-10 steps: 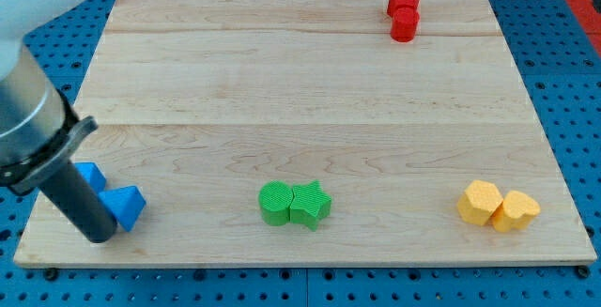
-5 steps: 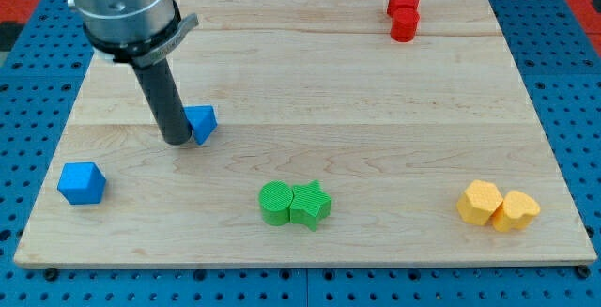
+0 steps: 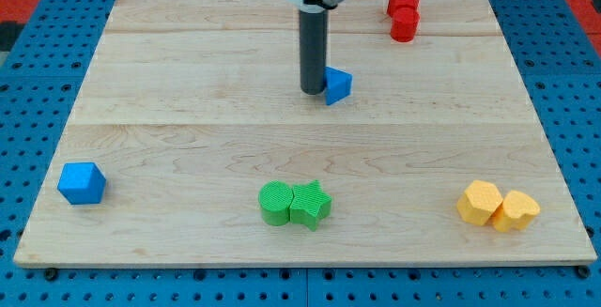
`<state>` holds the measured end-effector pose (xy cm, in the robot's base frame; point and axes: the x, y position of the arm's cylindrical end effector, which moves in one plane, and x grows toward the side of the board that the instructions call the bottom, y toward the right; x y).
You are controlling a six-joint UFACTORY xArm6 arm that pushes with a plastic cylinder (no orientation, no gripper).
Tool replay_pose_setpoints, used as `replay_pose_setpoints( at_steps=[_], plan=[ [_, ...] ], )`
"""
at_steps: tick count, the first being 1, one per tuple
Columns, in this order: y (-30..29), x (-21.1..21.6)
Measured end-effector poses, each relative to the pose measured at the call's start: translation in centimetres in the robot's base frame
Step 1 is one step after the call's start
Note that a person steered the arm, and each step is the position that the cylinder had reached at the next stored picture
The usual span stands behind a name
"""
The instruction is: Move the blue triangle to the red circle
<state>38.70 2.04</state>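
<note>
The blue triangle (image 3: pixel 337 85) lies on the wooden board (image 3: pixel 188 82), a little above its middle. My tip (image 3: pixel 312 90) touches the triangle's left side. The red circle (image 3: pixel 404 26) stands near the view's top right, directly below a red star-like block (image 3: pixel 404 2) that touches it. The triangle is well short of the red circle, to its lower left.
A blue cube-like block (image 3: pixel 81 183) sits at the lower left. A green circle (image 3: pixel 276 203) and a green star (image 3: pixel 311 204) touch at the bottom middle. Two yellow blocks (image 3: pixel 480 202) (image 3: pixel 516 210) sit together at the lower right.
My tip has pushed the blue triangle from the lower left corner up and to the right, toward the red blocks. The blue cube stayed behind at the lower left.
</note>
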Motion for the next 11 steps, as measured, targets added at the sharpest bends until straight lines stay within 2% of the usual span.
replay_pose_setpoints(
  at_steps=[3, 5, 7, 11],
  plan=[
    [7.0, 3.0],
    [10.1, 1.0],
    [10.7, -2.6],
    [11.0, -4.7]
  ],
)
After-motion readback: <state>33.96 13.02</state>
